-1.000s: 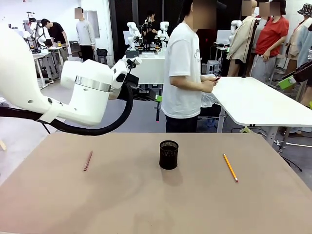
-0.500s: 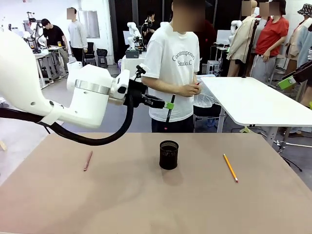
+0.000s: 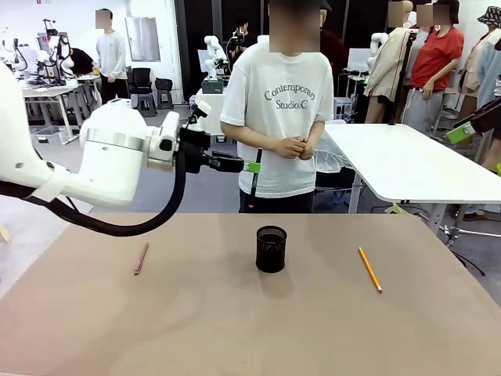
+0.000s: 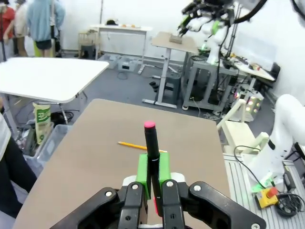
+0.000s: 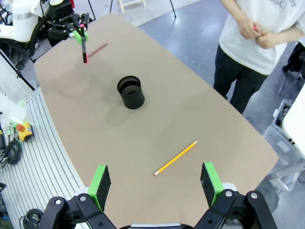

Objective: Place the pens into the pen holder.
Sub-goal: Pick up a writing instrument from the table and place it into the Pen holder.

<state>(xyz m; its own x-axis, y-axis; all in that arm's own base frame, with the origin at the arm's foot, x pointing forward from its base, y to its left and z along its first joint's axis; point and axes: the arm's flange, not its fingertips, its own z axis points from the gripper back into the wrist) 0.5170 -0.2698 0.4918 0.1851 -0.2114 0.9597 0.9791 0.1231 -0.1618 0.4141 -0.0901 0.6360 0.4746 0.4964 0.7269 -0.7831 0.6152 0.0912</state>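
Status at this moment, left to right across the brown table [image 3: 196, 329].

- Slim reddish-brown pen [image 3: 141, 258]: lying flat on the left part of the table, well apart from the holder. Not yet collected.
- Left gripper [image 3: 252, 167]: raised high over the table, left of the holder's line. Its green pads are pressed onto the black pen with the pink-red tip [image 3: 254, 182], which hangs below the fingers in the front view. The left wrist view shows the pinch clearly, with the barrel between the pads and the coloured tip clear of them.
- Small black wire-mesh cylindrical pen holder [image 3: 271, 249]: upright at mid-table. No pen stands out of it, and from above its inside looks dark and empty.
- Yellow-orange pencil-like pen [image 3: 370, 269]: flat on the right part of the table, apart from the holder.
- Right gripper [image 5: 155, 183]: fingers spread wide, holding nothing, high above the table's right side.

Progress, as judged: no pens are in the holder. One is in transit and two are left on the table. The held pen needs carrying over the holder's mouth before release.
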